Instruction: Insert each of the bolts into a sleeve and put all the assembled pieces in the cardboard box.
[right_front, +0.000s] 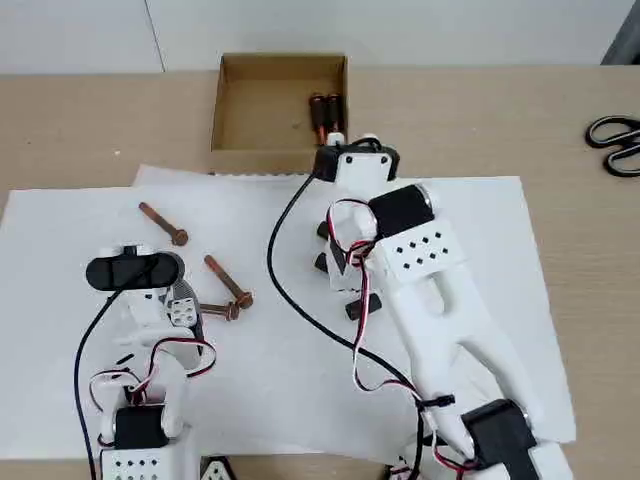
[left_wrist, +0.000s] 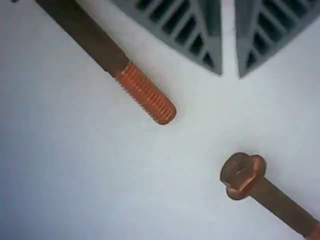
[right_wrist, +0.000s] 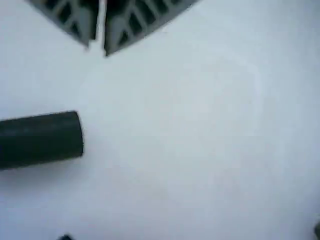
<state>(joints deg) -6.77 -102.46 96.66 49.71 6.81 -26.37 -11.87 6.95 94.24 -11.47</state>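
Three copper bolts lie on the white paper: one (right_front: 163, 223) far left and two (right_front: 228, 281) (right_front: 218, 310) beside my left gripper (right_front: 187, 308). In the left wrist view that gripper (left_wrist: 230, 74) is shut and empty, hovering just off a bolt's threaded end (left_wrist: 145, 92) and another bolt's hex head (left_wrist: 242, 175). Black sleeves (right_front: 322, 231) (right_front: 362, 307) lie beside the right arm (right_front: 420, 260). My right gripper (right_wrist: 97, 50) is shut with nothing in it, a short way from one sleeve (right_wrist: 40, 140). The cardboard box (right_front: 240, 110) holds assembled pieces (right_front: 325, 115).
The white paper (right_front: 480, 220) covers most of the wooden table. Scissors (right_front: 615, 140) lie at the far right edge. A black cable (right_front: 285, 280) runs across the paper between the two arms.
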